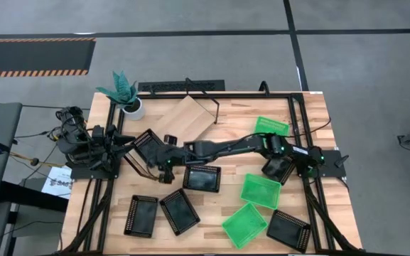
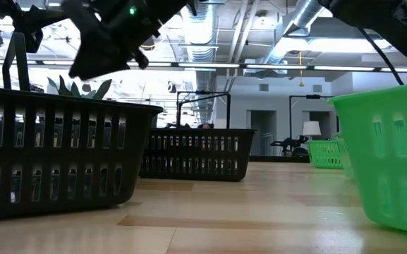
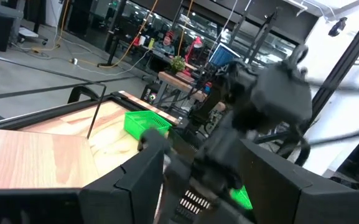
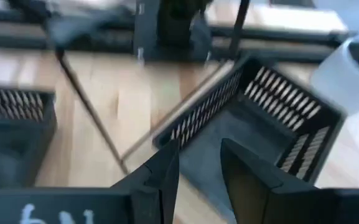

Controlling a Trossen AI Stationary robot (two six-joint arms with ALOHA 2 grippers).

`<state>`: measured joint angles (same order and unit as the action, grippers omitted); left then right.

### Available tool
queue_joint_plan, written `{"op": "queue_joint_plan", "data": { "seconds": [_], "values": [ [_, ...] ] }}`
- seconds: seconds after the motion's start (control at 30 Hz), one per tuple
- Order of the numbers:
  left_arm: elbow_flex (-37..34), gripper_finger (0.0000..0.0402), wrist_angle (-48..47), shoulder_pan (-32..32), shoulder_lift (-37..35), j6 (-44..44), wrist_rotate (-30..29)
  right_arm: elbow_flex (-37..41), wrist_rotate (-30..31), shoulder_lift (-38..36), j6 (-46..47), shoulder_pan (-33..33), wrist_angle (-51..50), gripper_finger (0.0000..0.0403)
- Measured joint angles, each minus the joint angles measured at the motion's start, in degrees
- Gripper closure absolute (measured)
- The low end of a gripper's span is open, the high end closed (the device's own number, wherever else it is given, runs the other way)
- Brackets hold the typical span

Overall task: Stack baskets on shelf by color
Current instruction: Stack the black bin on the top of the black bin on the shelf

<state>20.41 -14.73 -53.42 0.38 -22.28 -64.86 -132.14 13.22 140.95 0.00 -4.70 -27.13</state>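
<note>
The right end effector [image 4: 198,165], fingers slightly parted and empty, hangs above a black basket [image 4: 263,118] lying on the shelf [image 1: 190,117]. The basket looks light, thin-walled and flexible; its perforated rim offers the surest hold. Left end effector state: cannot tell.
</note>
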Motion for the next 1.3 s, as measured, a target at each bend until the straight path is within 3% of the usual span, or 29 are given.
{"op": "queue_joint_plan", "data": {
  "seconds": [0.13,0.5,0.6,0.8,0.97,1.13,1.3],
  "values": [
    [0.02,0.0207,0.01,0.01,0.0,0.0,0.0,1.11,0.15,-0.18,0.79,-0.36,-3.32,0.0268],
    [0.01,0.0207,-1.02,0.0,-0.02,0.14,0.51,-0.12,0.4,-3.52,13.84,-7.07,-47.69,0.0262],
    [0.01,0.0207,-1.39,-0.01,-0.01,0.15,0.55,0.47,1.45,-3.85,17.56,-10.31,-54.49,0.0252],
    [0.01,0.0207,-1.37,-0.01,-0.02,0.17,0.55,0.72,2.91,-4.27,22.01,-16.11,-59.47,0.023],
    [0.0,0.0207,-1.33,-0.01,-0.02,0.15,0.32,0.72,13.83,-4.18,21.73,-18.68,-61.98,0.0216],
    [0.01,0.0207,-1.4,0.02,-0.02,-0.69,0.09,0.74,14.0,-7.08,19.08,-15.54,-62.91,0.0202],
    [0.01,0.0207,-1.44,-0.01,-0.02,-0.68,0.09,4.96,10.02,-16.17,18.09,-13.08,-62.7,0.0194]
  ]
}}
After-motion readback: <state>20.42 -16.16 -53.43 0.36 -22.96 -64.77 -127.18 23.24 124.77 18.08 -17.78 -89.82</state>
